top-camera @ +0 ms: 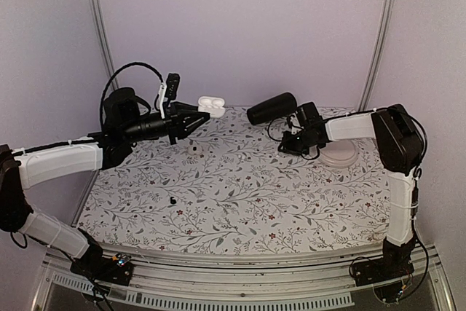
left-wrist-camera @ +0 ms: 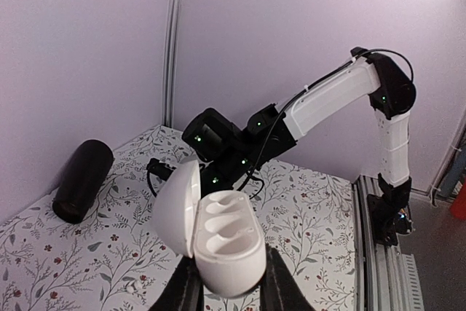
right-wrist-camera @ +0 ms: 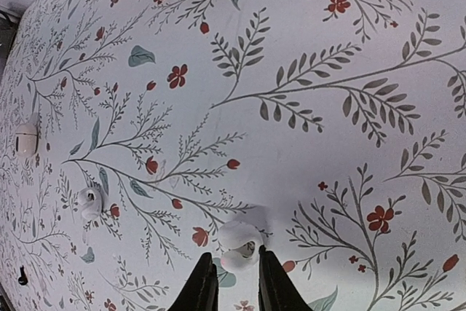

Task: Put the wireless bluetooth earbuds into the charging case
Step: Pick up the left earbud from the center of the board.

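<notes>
- Two arms reach out over the table [top-camera: 240, 216], which is covered with a cloth printed with leaves and small red flowers.
- Nearest to the arm bases, a tiny black bit [top-camera: 173, 199] lies alone on the cloth.
- Further in, on the right side, the right gripper [right-wrist-camera: 234, 269] is low over the cloth, released, with its fingers a little apart. One earbud [right-wrist-camera: 237, 238] lies on the cloth right at the fingertips, in line with the gap. I cannot tell if they touch it.
- The second earbud [right-wrist-camera: 91, 202] lies on the cloth, well to the left of the first one.
- A white round lump [top-camera: 194, 148] sits on the cloth, under the left gripper.
- A pale round dish [top-camera: 338, 154] stands on the right, partly hidden under the right forearm.
- Toward the far edge, the left gripper [left-wrist-camera: 230, 276] is raised above the table and clenched on the charging case [left-wrist-camera: 227, 242]. The lid stands open and the two hollow sockets are in plain view.
- Farthest away, a black cylinder [top-camera: 271, 108] lies on its side near the back wall.
</notes>
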Controlling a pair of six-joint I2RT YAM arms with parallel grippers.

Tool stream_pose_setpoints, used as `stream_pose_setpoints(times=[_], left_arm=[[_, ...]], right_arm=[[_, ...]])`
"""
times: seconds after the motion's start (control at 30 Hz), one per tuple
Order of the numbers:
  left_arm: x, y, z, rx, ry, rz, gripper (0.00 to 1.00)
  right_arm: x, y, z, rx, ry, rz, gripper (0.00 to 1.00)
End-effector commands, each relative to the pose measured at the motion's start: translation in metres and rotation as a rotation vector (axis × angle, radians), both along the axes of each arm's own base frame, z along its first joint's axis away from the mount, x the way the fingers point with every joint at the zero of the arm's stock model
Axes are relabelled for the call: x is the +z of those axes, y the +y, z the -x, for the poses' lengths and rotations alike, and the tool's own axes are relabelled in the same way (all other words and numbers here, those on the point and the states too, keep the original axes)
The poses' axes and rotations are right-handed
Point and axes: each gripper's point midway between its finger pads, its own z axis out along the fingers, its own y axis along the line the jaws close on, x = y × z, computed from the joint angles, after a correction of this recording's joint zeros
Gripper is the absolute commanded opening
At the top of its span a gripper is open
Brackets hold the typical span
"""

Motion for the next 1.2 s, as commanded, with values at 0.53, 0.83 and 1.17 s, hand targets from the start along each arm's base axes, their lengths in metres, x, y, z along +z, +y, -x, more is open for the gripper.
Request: stream_pose_setpoints(times=[0.53, 0.83, 1.17], left_arm=[[0.015, 0.003, -0.004, 0.007, -0.033, 0.018, 0.00], [0.015, 0.002, -0.004, 0.005, -0.032, 0.016, 0.00], [0.014, 0.001, -0.005, 0.001, -0.031, 0.015, 0.00]], right_arm=[[-0.024, 0.000, -0.005, 0.015, 0.024, 0.088, 0.22], [-0.016, 0.006, -0.006, 0.023, 0.007, 0.064, 0.23], [-0.026, 0.011, 0.000, 0.047, 0.027, 0.074, 0.23]])
